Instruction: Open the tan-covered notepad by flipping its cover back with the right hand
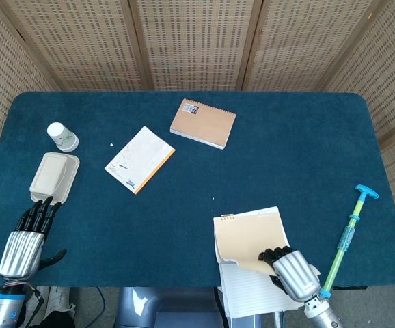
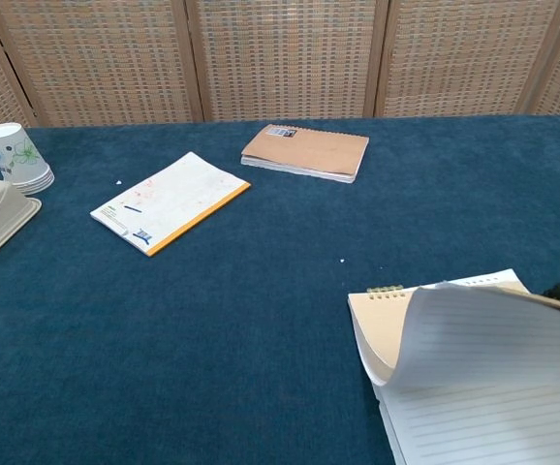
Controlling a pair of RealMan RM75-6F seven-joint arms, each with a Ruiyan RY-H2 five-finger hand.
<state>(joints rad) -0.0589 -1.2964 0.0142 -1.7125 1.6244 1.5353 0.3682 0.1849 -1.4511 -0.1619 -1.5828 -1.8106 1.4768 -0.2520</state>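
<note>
Roughly halfway: the right hand (image 1: 292, 270) pinches the tan-covered notepad (image 1: 249, 236) cover, lifted and curling (lined pages showing), still to fold back toward twelve o'clock.

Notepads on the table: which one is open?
The tan-covered notepad at the near edge, its cover lifted off lined pages by the right hand. The spiral notebook and orange-edged pad lie closed.

Each hand (image 1: 294, 272): ribbed silver shell, black fingers.
</note>
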